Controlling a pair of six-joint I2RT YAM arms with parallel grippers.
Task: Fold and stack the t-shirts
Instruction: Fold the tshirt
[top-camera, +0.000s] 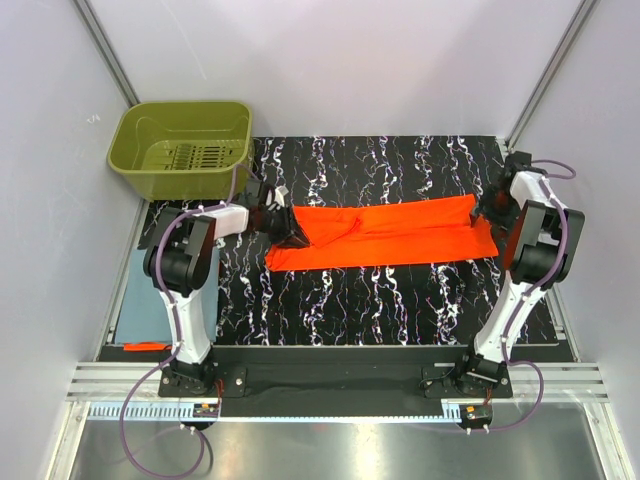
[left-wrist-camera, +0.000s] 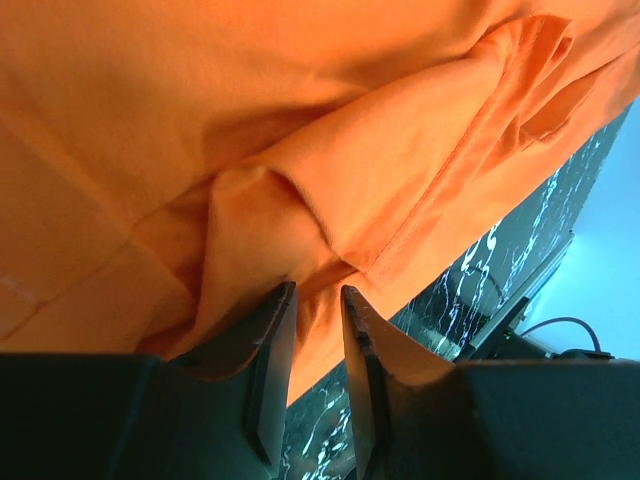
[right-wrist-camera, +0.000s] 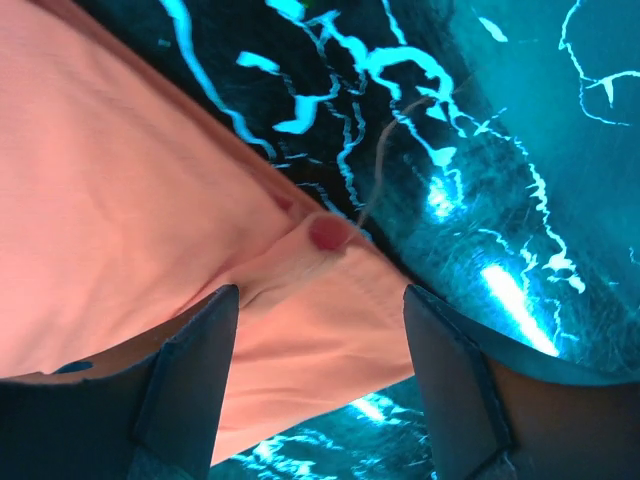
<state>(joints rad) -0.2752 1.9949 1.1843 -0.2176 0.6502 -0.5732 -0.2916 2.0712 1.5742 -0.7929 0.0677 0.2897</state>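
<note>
While the orange t-shirt (top-camera: 385, 235) lies stretched in a long band left to right across the marbled table (top-camera: 380, 300), the left gripper (left-wrist-camera: 315, 295) is slightly open over its left end, holding nothing. The right gripper (right-wrist-camera: 320, 300) is spread wide over the right corner, gripping nothing. The folded blue-grey t-shirt (top-camera: 140, 300) sits at the table's left edge.

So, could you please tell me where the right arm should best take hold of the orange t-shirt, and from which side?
The orange t-shirt lies as a long flat strip, with the left fingers slightly apart at its left end. So probably grip the right end's layered hem corner, coming down from the right. The open right fingers straddle that corner.
</note>
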